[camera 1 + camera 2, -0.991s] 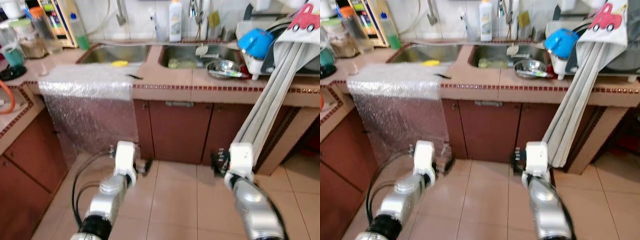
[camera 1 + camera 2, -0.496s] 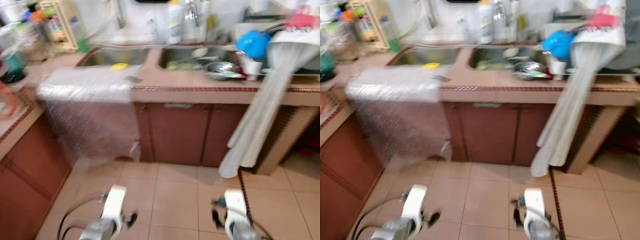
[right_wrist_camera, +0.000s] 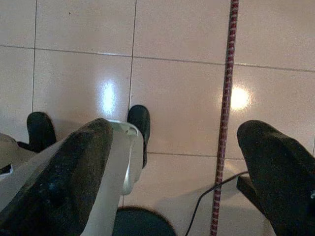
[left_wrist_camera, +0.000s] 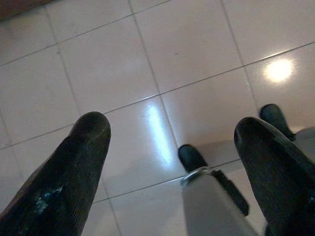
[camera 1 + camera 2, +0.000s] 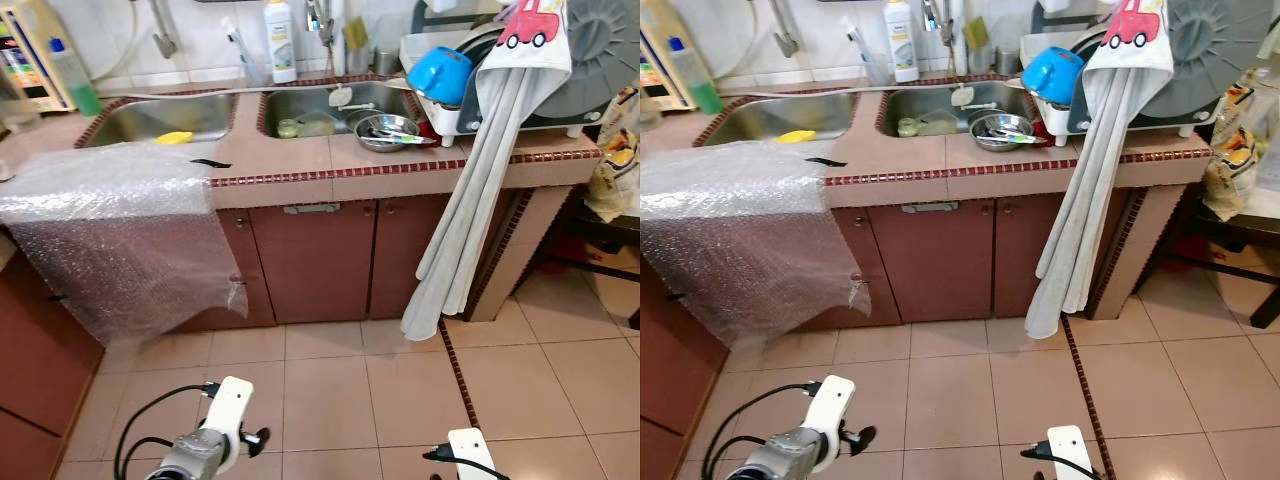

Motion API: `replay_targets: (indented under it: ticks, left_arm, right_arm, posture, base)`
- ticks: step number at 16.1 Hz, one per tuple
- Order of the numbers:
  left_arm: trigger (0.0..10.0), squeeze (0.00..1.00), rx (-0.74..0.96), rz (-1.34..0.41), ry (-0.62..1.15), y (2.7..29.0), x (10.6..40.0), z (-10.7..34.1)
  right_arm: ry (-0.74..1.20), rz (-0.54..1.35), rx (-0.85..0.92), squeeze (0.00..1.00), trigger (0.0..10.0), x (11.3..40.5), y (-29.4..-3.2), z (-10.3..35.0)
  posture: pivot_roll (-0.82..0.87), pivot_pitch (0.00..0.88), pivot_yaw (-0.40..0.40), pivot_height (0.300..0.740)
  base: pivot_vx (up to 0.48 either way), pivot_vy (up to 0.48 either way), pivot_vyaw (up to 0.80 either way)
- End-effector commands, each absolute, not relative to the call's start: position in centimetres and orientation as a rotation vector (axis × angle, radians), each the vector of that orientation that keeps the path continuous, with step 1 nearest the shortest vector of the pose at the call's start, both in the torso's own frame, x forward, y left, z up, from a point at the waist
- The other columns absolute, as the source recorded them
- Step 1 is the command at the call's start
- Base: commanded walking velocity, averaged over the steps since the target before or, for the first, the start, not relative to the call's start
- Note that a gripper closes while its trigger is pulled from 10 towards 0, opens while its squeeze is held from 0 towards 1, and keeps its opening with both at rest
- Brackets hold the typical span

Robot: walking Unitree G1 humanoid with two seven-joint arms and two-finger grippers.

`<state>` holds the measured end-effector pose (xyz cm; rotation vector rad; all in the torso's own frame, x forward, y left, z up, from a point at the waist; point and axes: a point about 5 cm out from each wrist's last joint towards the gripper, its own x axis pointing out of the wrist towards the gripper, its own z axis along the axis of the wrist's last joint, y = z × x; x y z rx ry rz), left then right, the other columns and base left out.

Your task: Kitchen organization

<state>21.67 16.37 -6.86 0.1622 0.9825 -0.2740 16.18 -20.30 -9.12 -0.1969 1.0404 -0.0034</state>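
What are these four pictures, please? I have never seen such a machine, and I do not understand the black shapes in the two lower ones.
A walking robot with two silver arms took them. The two wide pictures come from the cameras on its head, looking down at a kitchen. The left arm's tool sits low at the bottom edge there.

The two close pictures come from cameras on the wrists. The black shapes are each tool's two fingers, spread apart over the tiled floor. The right tool is open as well. Both hold nothing.

On the counter a sheet of bubble wrap hangs over the edge. Behind it are two sinks; the right sink holds dishes. Beside it sit a metal bowl, a blue cup on a rack, and a hanging cloth.
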Motion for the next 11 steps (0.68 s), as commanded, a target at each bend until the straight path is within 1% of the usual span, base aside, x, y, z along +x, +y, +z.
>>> replay_targets:
  ticks: [1, 5, 9, 11]
  left_arm:
    - [10.0, 0.0, 0.182, -0.242, 1.024, 17.3, 20.4, -7.5]
    - [10.0, 0.0, 0.14, -0.201, 1.039, 17.1, 19.4, -8.1]
    - [10.0, 0.0, 0.128, -0.193, 1.041, 17.0, 19.3, -8.2]
    - [10.0, 0.0, 0.155, -0.208, 1.04, 17.2, 19.2, -8.2]
  right_arm:
    - [1.026, 0.045, -0.214, 0.0, 10.0, 16.7, -19.8, -9.0]
    - [1.022, 0.108, -0.279, 0.0, 10.0, 17.2, -20.2, -8.7]
    - [1.012, 0.123, -0.297, 0.0, 10.0, 17.7, -20.1, -8.5]
    - [1.01, 0.129, -0.286, 0.0, 10.0, 17.8, -19.7, -8.5]
  posture:
    - [-0.1, 0.0, 0.066, 0.74]
    - [-0.1, 0.0, 0.015, 0.74]
    - [-0.09, 0.0, 0.015, 0.74]
    - [-0.09, 0.0, 0.03, 0.74]
  base:
    - [0.0, 0.0, -0.76]
    - [0.0, 0.0, -0.76]
    - [0.0, 0.0, -0.76]
    - [0.0, 0.0, -0.76]
